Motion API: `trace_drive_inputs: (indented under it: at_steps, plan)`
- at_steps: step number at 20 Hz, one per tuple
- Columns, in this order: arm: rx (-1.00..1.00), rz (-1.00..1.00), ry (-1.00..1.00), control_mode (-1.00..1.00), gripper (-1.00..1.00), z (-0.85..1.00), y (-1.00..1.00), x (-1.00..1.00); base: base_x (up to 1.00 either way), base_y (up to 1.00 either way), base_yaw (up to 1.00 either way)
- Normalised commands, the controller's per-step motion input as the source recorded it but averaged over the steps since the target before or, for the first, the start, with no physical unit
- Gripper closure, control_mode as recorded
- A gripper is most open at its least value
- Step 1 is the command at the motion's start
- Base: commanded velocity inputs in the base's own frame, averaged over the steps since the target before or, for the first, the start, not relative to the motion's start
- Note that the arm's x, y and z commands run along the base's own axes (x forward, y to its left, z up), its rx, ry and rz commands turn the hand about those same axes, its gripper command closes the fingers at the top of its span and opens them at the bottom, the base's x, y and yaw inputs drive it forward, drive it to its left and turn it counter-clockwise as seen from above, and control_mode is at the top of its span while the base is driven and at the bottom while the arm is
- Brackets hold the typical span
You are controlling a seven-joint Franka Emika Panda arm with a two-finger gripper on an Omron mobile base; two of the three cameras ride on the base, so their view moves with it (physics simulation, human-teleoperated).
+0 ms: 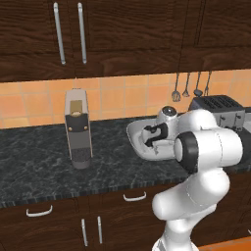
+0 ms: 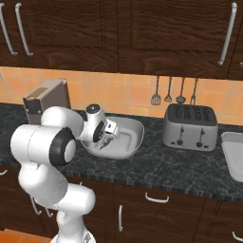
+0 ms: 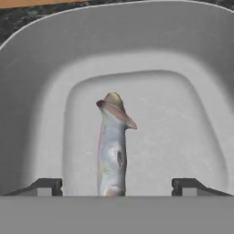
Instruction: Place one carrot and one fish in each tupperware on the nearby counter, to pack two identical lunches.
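step: drop fish | our gripper point(image 3: 117, 187) open, tips apart | fish point(image 3: 112, 146) in tub point(image 3: 41, 91) on counter point(image 1: 34, 162) | we should lift straight up, clear of rim

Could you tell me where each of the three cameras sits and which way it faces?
Left base view: behind the arm's left, looking forward and down at the counter; the white arm rises lower right, over the tupperware.
Right base view: behind the arm's right, facing the same counter; arm lower left, toaster beyond.
Hand view: on the hand, looking down into the tupperware at a fish; the open claw shows its tips at the bottom.
Shared: both base views show the tupperware and toaster.
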Motion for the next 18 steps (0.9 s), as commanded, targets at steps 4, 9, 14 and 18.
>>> trace_drive_inputs:
  at_steps: [4,9,14,18]
  plan:
    - [0.07,-0.02,-0.01,-1.0,-1.0,1.0,0.06,-0.81,0.0,0.0,0.0]
    - [0.11,-0.07,0.12,-1.0,-1.0,1.0,0.02,-0.99,0.0,0.0,0.0]
    - [0.06,-0.06,0.28,-1.0,-1.0,0.79,0.01,-1.0,0.0,0.0,0.0]
    - [0.0,-0.04,0.35,-1.0,-1.0,0.03,0.02,-1.0,0.0,0.0,0.0]
